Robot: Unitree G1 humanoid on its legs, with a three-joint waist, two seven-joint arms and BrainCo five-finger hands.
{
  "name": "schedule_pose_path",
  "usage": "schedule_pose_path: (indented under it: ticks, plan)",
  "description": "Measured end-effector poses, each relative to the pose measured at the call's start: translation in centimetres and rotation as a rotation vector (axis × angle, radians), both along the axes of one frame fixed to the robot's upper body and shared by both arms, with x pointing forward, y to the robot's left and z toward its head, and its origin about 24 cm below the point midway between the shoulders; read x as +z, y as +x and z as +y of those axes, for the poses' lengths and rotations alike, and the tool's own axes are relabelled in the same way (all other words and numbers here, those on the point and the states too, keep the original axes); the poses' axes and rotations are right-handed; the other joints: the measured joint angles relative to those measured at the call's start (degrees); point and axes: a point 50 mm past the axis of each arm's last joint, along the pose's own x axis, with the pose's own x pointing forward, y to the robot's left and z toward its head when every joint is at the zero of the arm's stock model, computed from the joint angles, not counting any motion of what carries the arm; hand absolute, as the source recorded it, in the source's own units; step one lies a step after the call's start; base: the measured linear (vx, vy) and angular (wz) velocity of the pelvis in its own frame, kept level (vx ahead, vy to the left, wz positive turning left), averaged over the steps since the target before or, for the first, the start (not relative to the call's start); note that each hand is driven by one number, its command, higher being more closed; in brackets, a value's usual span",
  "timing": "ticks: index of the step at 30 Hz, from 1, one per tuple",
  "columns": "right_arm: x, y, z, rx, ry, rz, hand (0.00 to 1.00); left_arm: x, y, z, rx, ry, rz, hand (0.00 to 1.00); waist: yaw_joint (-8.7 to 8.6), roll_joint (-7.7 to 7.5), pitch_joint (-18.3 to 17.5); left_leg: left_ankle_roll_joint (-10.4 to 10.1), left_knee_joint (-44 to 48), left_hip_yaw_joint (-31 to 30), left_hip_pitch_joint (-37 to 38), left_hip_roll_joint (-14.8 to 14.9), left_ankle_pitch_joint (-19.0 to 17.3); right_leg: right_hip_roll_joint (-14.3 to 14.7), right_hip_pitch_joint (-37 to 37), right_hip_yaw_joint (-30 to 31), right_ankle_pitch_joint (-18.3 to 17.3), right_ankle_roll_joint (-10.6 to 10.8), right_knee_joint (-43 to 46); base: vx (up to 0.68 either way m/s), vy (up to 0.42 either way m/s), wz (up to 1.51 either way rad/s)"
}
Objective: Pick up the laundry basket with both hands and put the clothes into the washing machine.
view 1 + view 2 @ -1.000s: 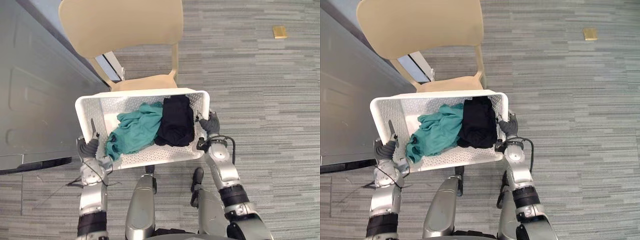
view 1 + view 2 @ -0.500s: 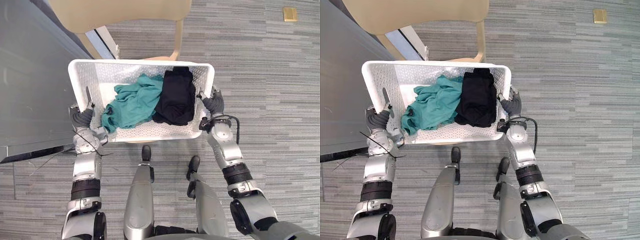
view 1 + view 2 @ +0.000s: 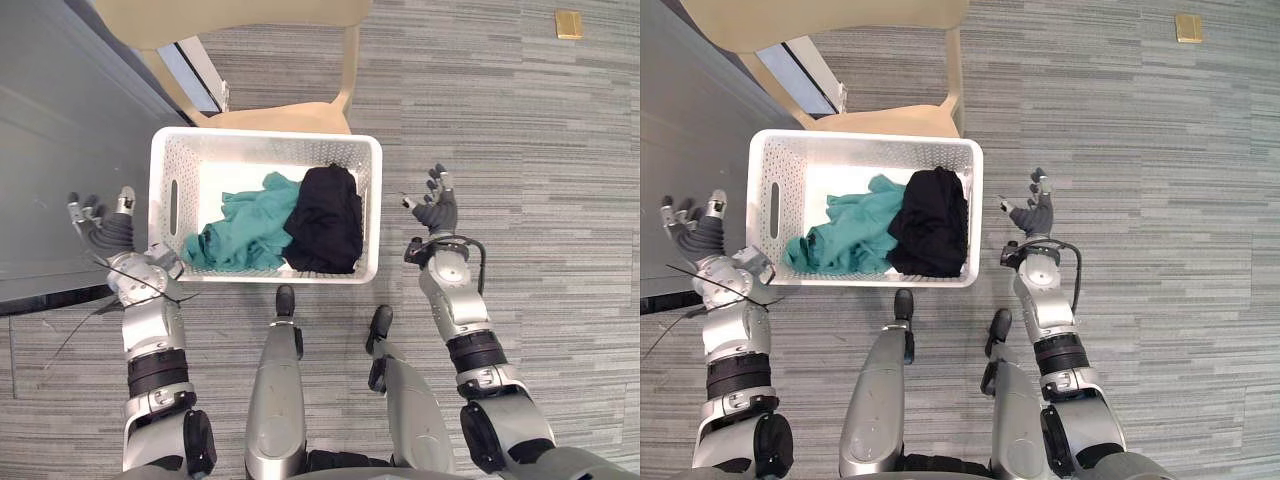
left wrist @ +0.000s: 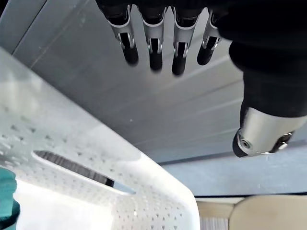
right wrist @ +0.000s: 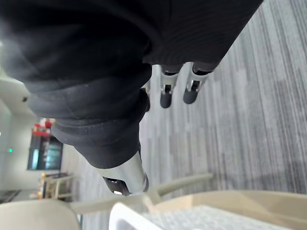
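Left eye view: the white basket (image 3: 265, 150) sits on the seat of the chair (image 3: 290, 117). Inside it a teal garment (image 3: 240, 232) and a black garment (image 3: 322, 218) lie side by side, touching. The left hand (image 3: 105, 232) and right hand (image 3: 437, 208) stand off either side, fingers spread wide, holding nothing.

Right eye view: both hands are clear of the basket's walls.

Left wrist view: straight fingers before a grey panel (image 4: 144, 110), with the basket's handle slot (image 4: 72, 167) near.

Right wrist view: straight fingers over carpet (image 5: 240, 120), with the basket's rim close by.

Left: grey panel (image 3: 60, 150) near basket (image 3: 372, 215); chair (image 3: 290, 118) just beneath; floor (image 3: 540, 150) right open.
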Motion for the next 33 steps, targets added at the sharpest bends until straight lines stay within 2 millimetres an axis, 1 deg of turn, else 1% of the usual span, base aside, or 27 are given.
schedule_pose_path:
  ticks: [4, 14, 18, 21, 23, 24, 25, 26, 27, 28, 29, 30, 31, 32, 33]
  plan:
    - [0.0, 0.0, -0.1, -0.004, 0.006, 0.000, 0.00, 0.2, 0.1, 0.0, -0.002, 0.002, -0.003, 0.00, 0.01, -0.01, 0.00, 0.00, 0.01, 0.02, 0.03, 0.01, 0.06, 0.09, 0.68, -0.03, 0.90, -0.08, -1.22, 0.00, 0.000, 0.00]
    - [-0.1, -0.1, -0.7, -0.035, 0.020, 0.002, 0.00, 1.2, -0.2, 0.1, 0.000, 0.048, -0.038, 0.00, 0.05, -0.03, -0.01, -0.02, 0.10, 0.23, 0.24, 0.16, 0.09, 0.28, 1.05, 0.63, 1.62, -0.13, -1.89, 0.00, -0.001, -0.01]
    - [-0.7, -0.9, -1.2, -0.061, 0.033, 0.004, 0.00, 1.6, -0.9, 0.1, 0.007, 0.077, -0.060, 0.00, 0.14, -0.05, -0.01, -0.02, -0.14, 0.59, 1.38, 0.33, 0.09, 0.39, 1.74, 0.88, 1.83, -0.33, -1.90, -0.01, -0.010, -0.05]
    - [-1.3, -2.1, -2.4, -0.103, 0.051, 0.002, 0.00, 1.5, -2.0, 0.0, 0.018, 0.104, -0.067, 0.00, 0.05, -0.07, 0.00, -0.04, -0.12, 0.96, 2.90, 0.52, -0.07, 0.36, 2.75, 0.66, 1.80, -0.33, -1.11, -0.01, -0.003, -0.03]
    - [-2.5, -2.8, -2.7, -0.116, 0.028, 0.036, 0.00, 1.2, -3.1, -0.1, 0.028, 0.127, -0.069, 0.00, -0.19, -0.06, 0.01, 0.39, 0.90, 1.26, 3.80, 0.95, -0.65, 0.14, 2.50, 1.11, 1.80, -0.31, 1.50, -0.04, 0.019, -0.12]
    - [-3.2, -3.3, -2.8, -0.123, 0.019, 0.056, 0.00, 1.0, -3.7, -0.3, 0.030, 0.134, -0.076, 0.00, -0.33, -0.05, 0.00, 0.82, 1.72, 1.43, 4.16, 1.29, -1.07, 0.15, 2.68, 1.57, 2.06, 0.11, 2.46, -0.08, 0.034, -0.11]
    - [-3.8, -4.0, -3.1, -0.131, 0.018, 0.069, 0.00, 1.1, -4.3, -0.6, 0.029, 0.139, -0.090, 0.00, -0.09, 0.13, 0.07, 1.15, 1.84, 1.68, 4.25, 2.60, -1.31, 0.33, 2.48, 2.58, 0.56, 0.83, 5.22, -0.13, -0.013, -0.01]
    - [-4.2, -4.4, -3.3, -0.138, 0.020, 0.076, 0.00, 1.1, -4.5, -0.7, 0.028, 0.139, -0.093, 0.00, -0.13, 0.23, 0.14, 1.16, 2.39, 1.40, 4.27, 2.58, -1.32, -0.23, 0.80, 2.92, -3.48, -0.78, 12.11, -0.11, -0.057, 0.32]
    - [-5.3, -5.5, -3.6, -0.151, 0.017, 0.109, 0.00, 0.4, -5.1, -0.9, 0.017, 0.134, -0.077, 0.00, -0.64, 0.16, 0.10, 1.23, 3.27, 0.03, 4.94, 1.76, -1.36, -1.47, -0.09, 4.07, -9.09, -1.05, 25.89, -0.08, -0.084, 0.65]
    - [-6.4, -6.8, -3.9, -0.160, 0.013, 0.147, 0.00, -0.7, -6.1, -1.1, 0.023, 0.124, -0.045, 0.00, -0.40, -0.18, -0.11, 1.23, 3.22, -1.08, 6.41, 0.53, -1.36, -2.17, 1.67, 6.94, -11.59, 1.20, 33.88, -0.05, -0.103, 0.74]
    - [-6.7, -7.5, -4.1, -0.161, 0.016, 0.156, 0.00, -1.2, -6.8, -1.2, 0.028, 0.122, -0.026, 0.00, -0.36, -0.41, -0.30, 1.45, 3.18, -1.52, 6.95, -0.02, -1.52, -2.16, 2.78, 8.73, -12.07, 1.52, 35.68, -0.05, -0.183, 0.63]
    - [-7.2, -8.7, -4.2, -0.160, 0.009, 0.166, 0.00, -2.5, -8.4, -1.4, 0.032, 0.122, 0.028, 0.00, 0.02, -0.98, -1.69, 1.57, 3.05, -1.91, 6.90, -1.08, -1.59, -1.85, 4.54, 11.48, -14.78, 2.46, 35.11, -0.05, -0.204, 0.46]
    - [-7.5, -9.4, -4.5, -0.162, -0.012, 0.178, 0.00, -4.0, -9.5, -1.7, 0.033, 0.097, 0.082, 0.00, -0.01, -0.60, -2.63, 0.88, 2.46, -2.66, 6.85, -1.67, -1.07, -1.35, 6.03, 11.99, -16.90, 2.96, 33.80, -0.14, -0.613, 1.12]
    - [-10.8, -13.3, -5.9, -0.197, -0.037, 0.324, 0.00, -11.0, -13.5, -4.3, -0.093, -0.092, 0.334, 0.00, 1.15, 1.02, -10.50, -2.13, -4.16, -6.90, 6.86, -2.08, 6.14, -0.29, 13.36, 6.02, -25.81, 0.06, 20.49, -0.18, -0.591, 1.23]
    - [-11.2, -13.8, -6.4, -0.217, -0.045, 0.353, 0.00, -11.4, -13.6, -4.5, -0.119, -0.112, 0.341, 0.00, 0.46, 1.80, -11.10, -1.35, -5.43, -7.77, 7.25, -1.85, 7.34, -0.09, 13.91, 4.66, -25.95, -0.19, 20.76, -0.23, -0.589, 1.21]
